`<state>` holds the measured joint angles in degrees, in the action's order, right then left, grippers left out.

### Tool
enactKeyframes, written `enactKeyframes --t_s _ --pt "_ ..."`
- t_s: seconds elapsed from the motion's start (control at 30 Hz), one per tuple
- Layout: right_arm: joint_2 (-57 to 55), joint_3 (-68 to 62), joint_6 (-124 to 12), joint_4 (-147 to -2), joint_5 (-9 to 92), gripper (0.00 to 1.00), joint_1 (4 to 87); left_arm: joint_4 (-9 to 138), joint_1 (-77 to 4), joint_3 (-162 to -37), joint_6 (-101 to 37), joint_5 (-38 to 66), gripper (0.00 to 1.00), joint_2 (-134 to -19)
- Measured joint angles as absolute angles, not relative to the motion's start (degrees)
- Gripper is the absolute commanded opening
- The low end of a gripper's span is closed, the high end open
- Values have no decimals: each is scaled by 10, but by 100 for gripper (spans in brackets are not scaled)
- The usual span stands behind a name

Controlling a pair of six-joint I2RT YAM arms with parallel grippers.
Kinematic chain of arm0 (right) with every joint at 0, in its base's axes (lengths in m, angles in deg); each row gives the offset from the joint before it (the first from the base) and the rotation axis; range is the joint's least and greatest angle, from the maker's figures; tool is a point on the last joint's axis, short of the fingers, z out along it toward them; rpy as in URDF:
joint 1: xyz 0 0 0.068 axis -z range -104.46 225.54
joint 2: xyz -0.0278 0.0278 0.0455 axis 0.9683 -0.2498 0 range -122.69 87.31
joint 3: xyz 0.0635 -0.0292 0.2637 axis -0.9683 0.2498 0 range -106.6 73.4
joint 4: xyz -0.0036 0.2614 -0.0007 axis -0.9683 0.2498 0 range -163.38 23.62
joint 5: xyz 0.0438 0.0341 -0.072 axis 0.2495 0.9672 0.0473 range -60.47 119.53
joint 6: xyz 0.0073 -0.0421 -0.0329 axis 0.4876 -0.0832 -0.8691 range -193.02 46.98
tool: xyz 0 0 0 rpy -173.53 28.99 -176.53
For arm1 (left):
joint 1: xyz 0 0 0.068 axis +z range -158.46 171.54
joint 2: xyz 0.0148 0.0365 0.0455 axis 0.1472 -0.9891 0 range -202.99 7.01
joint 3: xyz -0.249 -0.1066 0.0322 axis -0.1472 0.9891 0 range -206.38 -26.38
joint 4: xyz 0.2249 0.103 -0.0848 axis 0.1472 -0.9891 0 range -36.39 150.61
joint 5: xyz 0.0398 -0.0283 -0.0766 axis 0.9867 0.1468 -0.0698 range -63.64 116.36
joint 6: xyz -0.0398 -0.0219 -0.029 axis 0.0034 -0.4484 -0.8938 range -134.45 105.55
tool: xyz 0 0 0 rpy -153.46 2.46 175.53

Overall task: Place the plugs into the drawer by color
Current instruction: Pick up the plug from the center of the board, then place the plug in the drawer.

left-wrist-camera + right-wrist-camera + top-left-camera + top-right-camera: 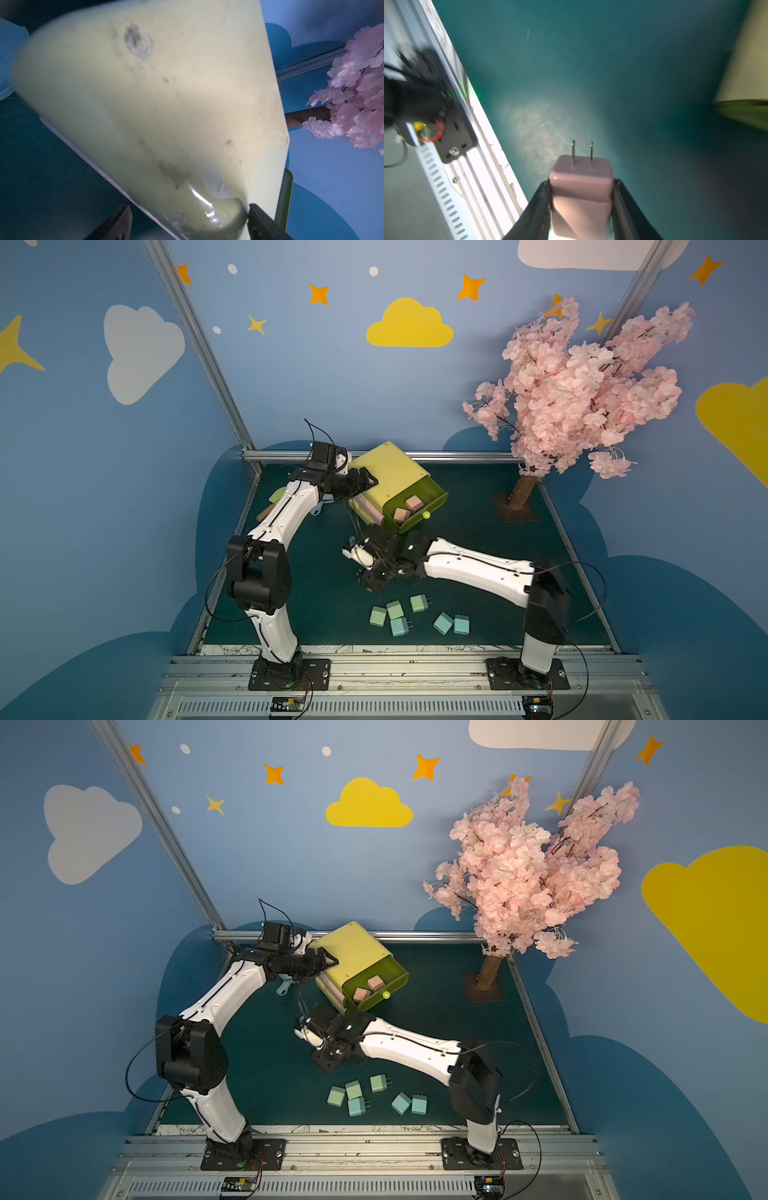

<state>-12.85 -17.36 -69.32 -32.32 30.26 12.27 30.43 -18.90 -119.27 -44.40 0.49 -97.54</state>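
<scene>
Where the white strip edges the green mat nearest the two arm bases, its scribbled marks are too small to read. Just beyond it, six plugs lie loose on the mat. Three are mint green plugs, bunched together. Three are light blue plugs: one sits against the green bunch and two sit side by side toward the right arm.

Farther in, the right gripper hangs above the mat between those six and the drawer chest. It is clamped on one pink plug, with a finger flat against each of two opposite sides. The plug's two metal prongs stick out past the fingertips.

Behind it the yellow drawer chest stands askew on the mat. Its olive top drawer is pulled out, with one round pale knob on the front. Two pink plugs lie side by side inside that drawer, which makes nine plugs counted in all. The right arm hides the chest's lower front.

The left gripper is at the chest's left rounded edge. Its jaws straddle that edge, one finger pressed on the top face and the other down the side, so it grips the chest.

At the far right corner of the mat stands one pink blossom tree, and beyond it are blue walls painted with clouds and stars
</scene>
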Motion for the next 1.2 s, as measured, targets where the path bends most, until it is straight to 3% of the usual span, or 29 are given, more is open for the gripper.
enactKeyframes --t_s 0.2,0.43,0.7,1.2 --pt "1 -188 -743 -326 278 21 280 304 -189 -1193 -444 5 88 -975" --pt "-83 -280 -793 -319 315 21 419 304 -189 -1193 -445 4 88 -976" --pt "-209 -385 -845 -289 323 22 455 301 -189 -1194 -444 5 88 -976" --pt "-260 -419 -881 -267 321 27 466 298 -190 -1194 -444 5 88 -976"
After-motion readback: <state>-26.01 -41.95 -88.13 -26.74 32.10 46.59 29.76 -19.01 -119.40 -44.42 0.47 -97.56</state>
